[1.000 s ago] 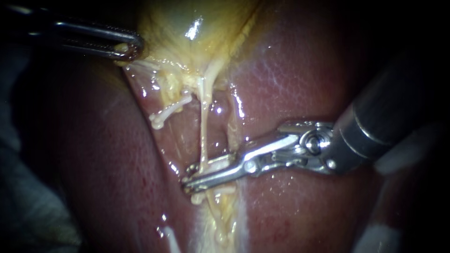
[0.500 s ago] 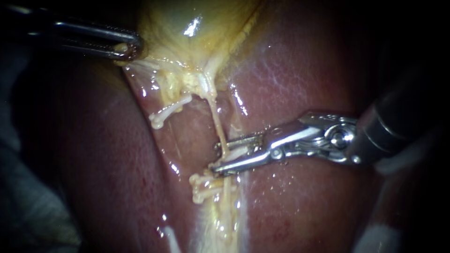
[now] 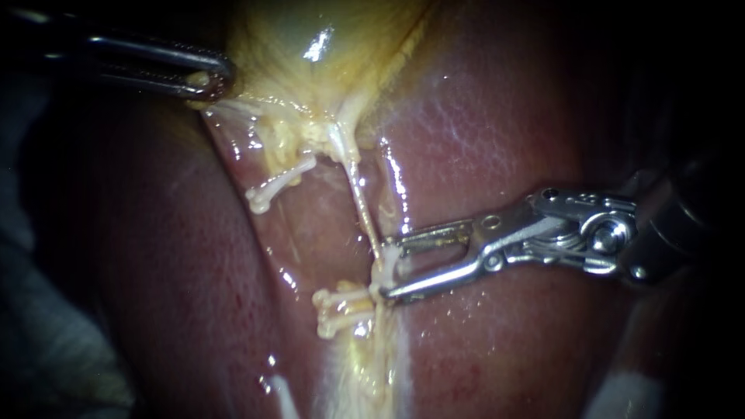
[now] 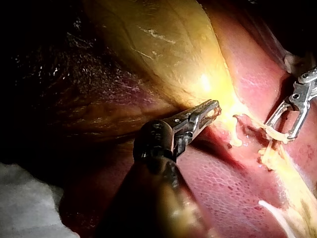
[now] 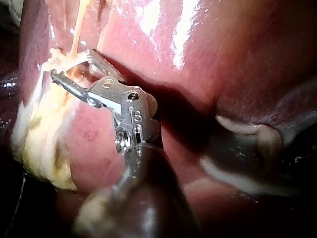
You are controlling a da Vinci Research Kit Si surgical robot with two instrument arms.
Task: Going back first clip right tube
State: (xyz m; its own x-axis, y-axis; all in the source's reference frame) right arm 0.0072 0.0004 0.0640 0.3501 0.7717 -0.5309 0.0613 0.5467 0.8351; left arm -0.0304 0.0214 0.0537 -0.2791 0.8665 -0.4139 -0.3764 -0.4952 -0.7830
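Gallbladder (image 3: 310, 46) being clamped by left instrument (image 3: 208, 81), far left, right instrument (image 3: 386, 270) being held open-jawed at right tube (image 3: 361, 209), beside clip (image 3: 337, 306).

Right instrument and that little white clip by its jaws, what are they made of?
The right instrument looks like polished metal: silvery, with bright glints along its open jaws. The clip on the tube looks like whitish plastic, pale and dull; its look alone cannot settle that.
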